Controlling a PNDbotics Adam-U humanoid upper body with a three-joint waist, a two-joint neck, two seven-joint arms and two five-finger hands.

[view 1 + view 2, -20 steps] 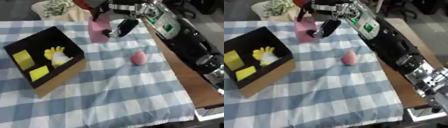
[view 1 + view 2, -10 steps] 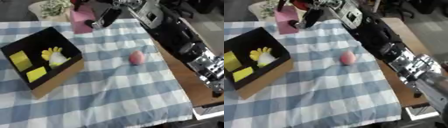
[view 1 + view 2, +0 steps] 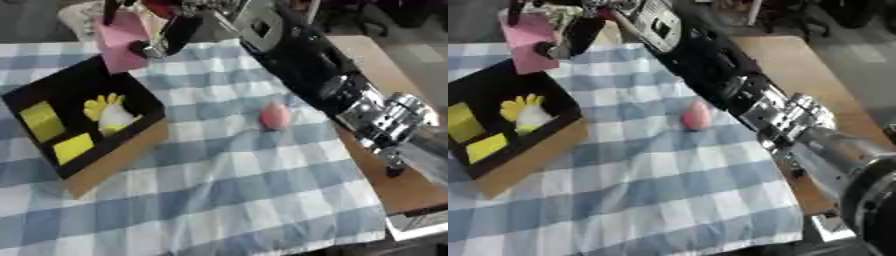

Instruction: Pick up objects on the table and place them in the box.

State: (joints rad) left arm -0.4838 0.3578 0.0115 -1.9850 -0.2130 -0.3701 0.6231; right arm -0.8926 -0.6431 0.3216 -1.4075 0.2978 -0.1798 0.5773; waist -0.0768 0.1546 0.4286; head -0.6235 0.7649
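Pink block (image 3: 121, 41) hangs in the right hand (image 3: 166, 35) above the far corner of the box (image 3: 136, 150), its lower edge just over the box's far rim. The hand's fingers curl around it: one dark finger crosses the block's right side and another (image 3: 109, 11) shows at its top left, so the block is pinched between them. The blur there makes the exact contact hard to read. The right arm (image 3: 306, 65) runs from the lower right of the view up and across to that corner, passing to the right of the box and well above the cloth.

Inside the box lie two yellow blocks (image 3: 42, 120) on the left side, one behind the other, and a yellow-and-white object (image 3: 109, 114) near the middle, all below and to the left of the held block.

To the right of the box, well apart from it and from the hand, a pink egg-shaped object (image 3: 275, 115) rests on the blue checked cloth (image 3: 227, 200), close beside the arm. The wooden table edge (image 3: 398, 187) shows farther right of the box.
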